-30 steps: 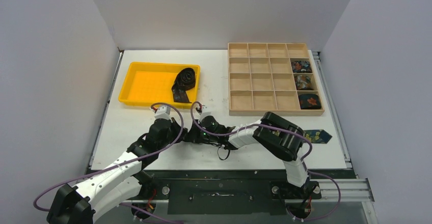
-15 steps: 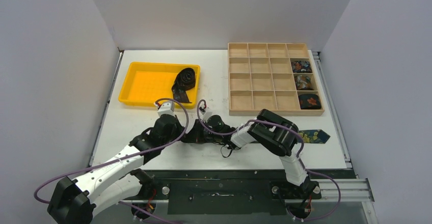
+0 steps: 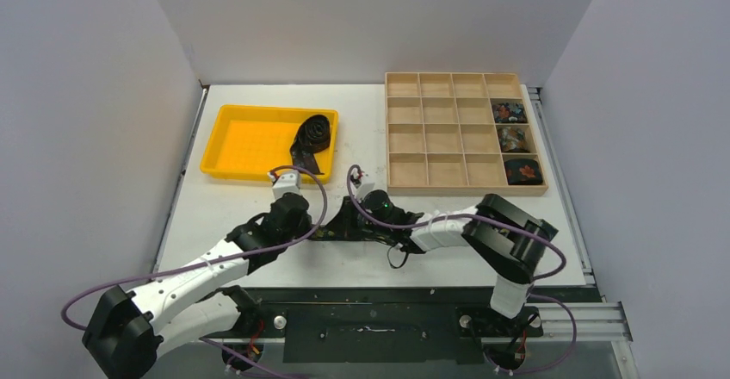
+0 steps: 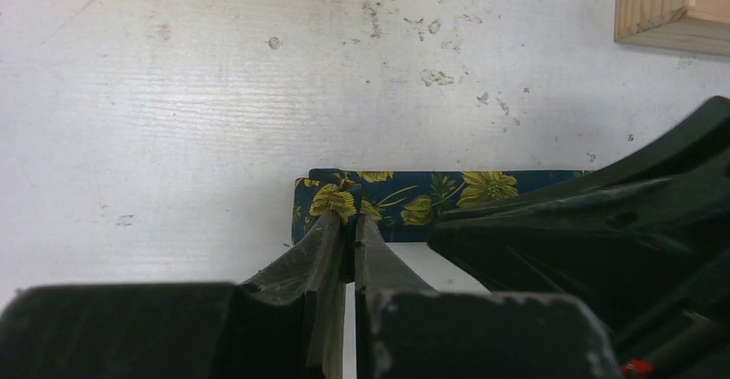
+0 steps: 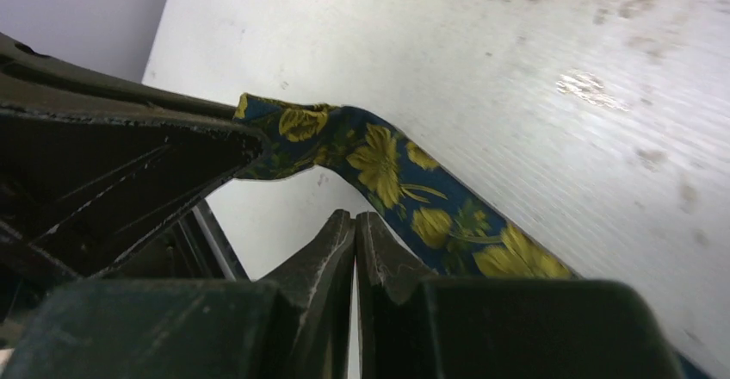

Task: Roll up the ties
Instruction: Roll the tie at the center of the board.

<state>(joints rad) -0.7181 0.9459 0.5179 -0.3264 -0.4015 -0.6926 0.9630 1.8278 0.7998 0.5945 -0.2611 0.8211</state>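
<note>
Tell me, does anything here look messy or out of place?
The black tie in the yellow tray is only half coiled; its tail trails loose toward the near rim. The rolled ties in the wooden organizer sit neatly.

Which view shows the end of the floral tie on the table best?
Left wrist: the tie end is folded over, held up and sharp, with the shut left hand pinching its edge. Right wrist shows the strip arching upward, its end partly behind the left hand. In the top view the arms hide nearly all of it.
</note>
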